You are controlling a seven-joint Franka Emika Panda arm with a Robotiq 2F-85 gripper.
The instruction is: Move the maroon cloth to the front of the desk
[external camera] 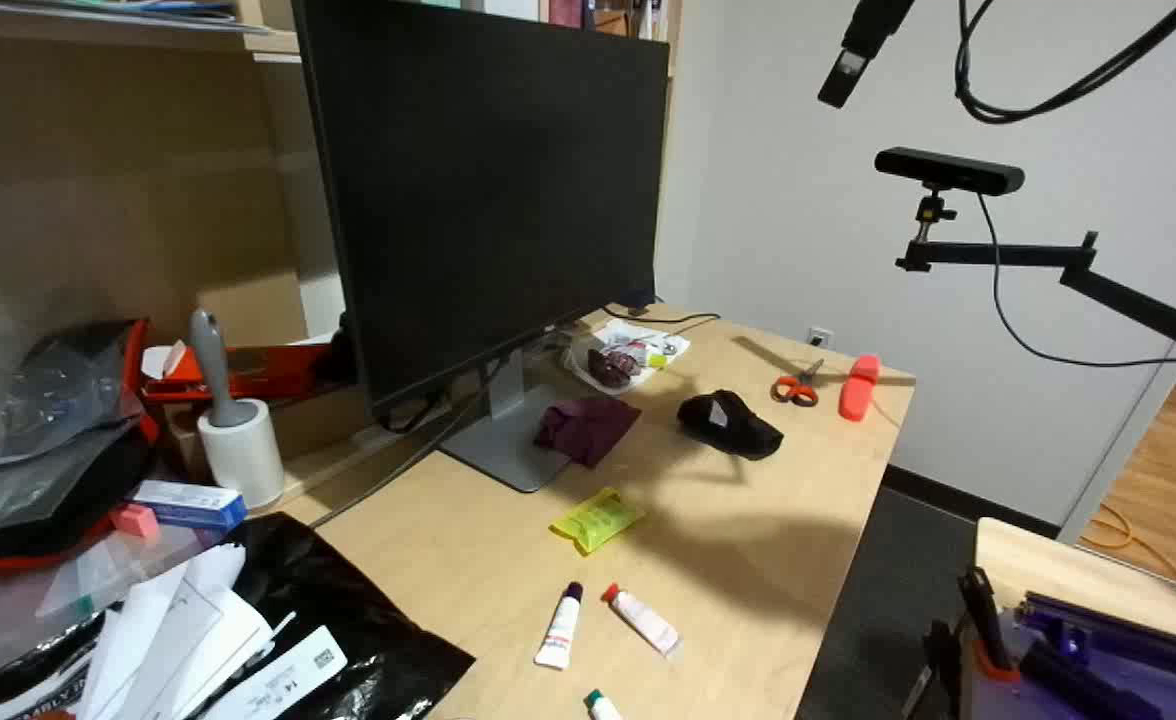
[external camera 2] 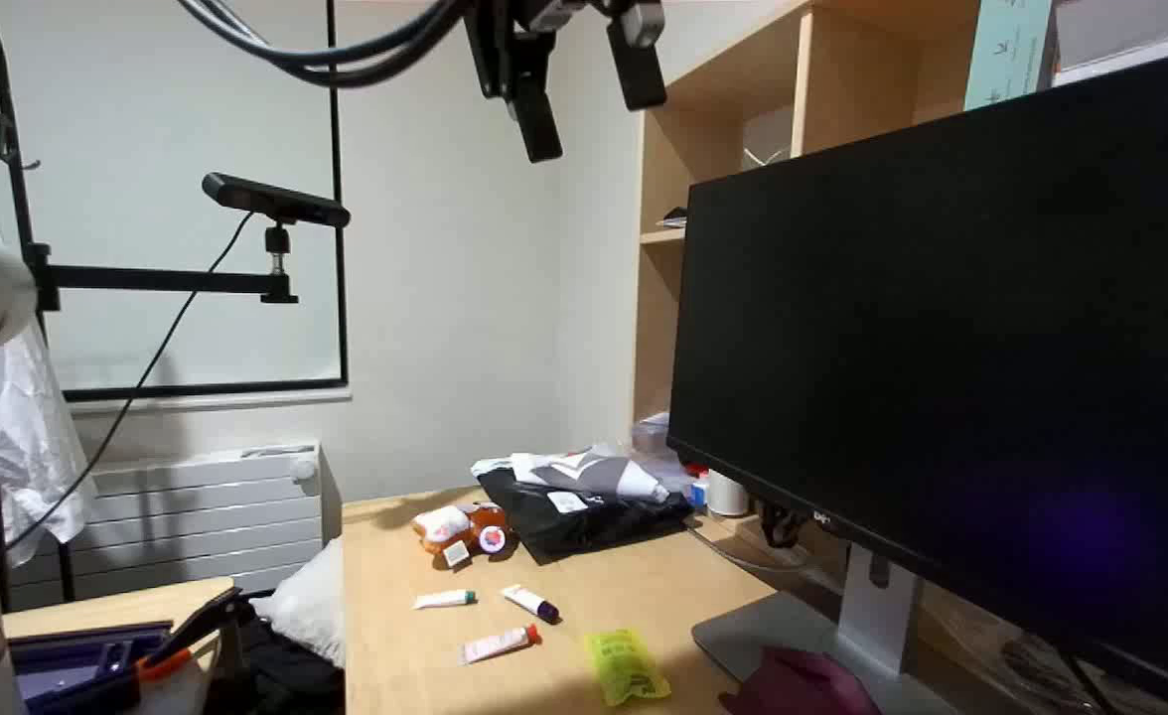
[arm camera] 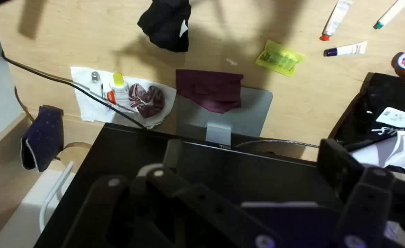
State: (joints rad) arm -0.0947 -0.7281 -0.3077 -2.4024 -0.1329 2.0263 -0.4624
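The maroon cloth point(external camera: 588, 428) lies slightly crumpled, partly on the monitor's grey stand base and partly on the desk point(external camera: 508, 560). It shows at the bottom edge of an exterior view point(external camera 2: 798, 685), cut off there, and at the upper middle of the wrist view point(arm camera: 211, 89). My gripper point(external camera 2: 590, 104) is open and empty, high above the desk and well apart from the cloth. In the wrist view the gripper's fingers point(arm camera: 253, 156) are spread wide, with the monitor below them. In an exterior view only a finger of the gripper point(external camera: 841, 85) shows at the top.
The big black monitor point(external camera: 488, 180) stands behind the cloth. A yellow-green packet point(external camera: 596, 520), a black lumpy object point(external camera: 728, 425) and several small tubes point(external camera: 560, 628) lie around it. Scissors point(external camera: 798, 385) and a red case point(external camera: 859, 388) lie near the desk's end. A black bag point(external camera 2: 574, 516) lies opposite.
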